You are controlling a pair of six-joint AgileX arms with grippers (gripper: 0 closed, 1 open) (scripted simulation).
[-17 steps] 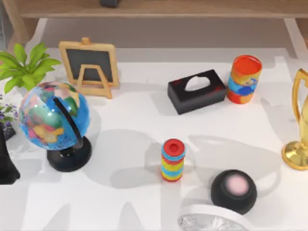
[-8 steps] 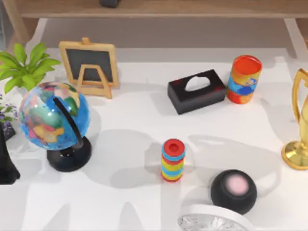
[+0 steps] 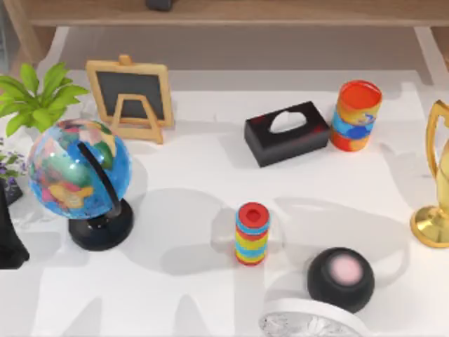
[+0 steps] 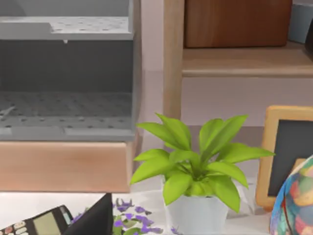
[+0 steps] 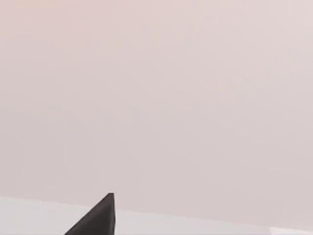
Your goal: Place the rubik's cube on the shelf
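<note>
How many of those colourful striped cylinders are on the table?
2. A small striped cylinder stands near the table's middle, ahead of the black tissue box. A wider striped cylinder stands just right of that box. Others may be hidden.

Plain matte black body of the left arm [image 3: 8, 235], angular, unmarked.

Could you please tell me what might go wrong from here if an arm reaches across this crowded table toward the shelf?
1. The striped cylinder stands tall and narrow mid-table, so an arm sweeping past could topple it.
2. The globe, chalkboard and plant stand between the table's left front and the shelf. A low reach there may clip them.
3. A dark item already sits on the shelf, so setting something down close to it risks a bump.
</note>
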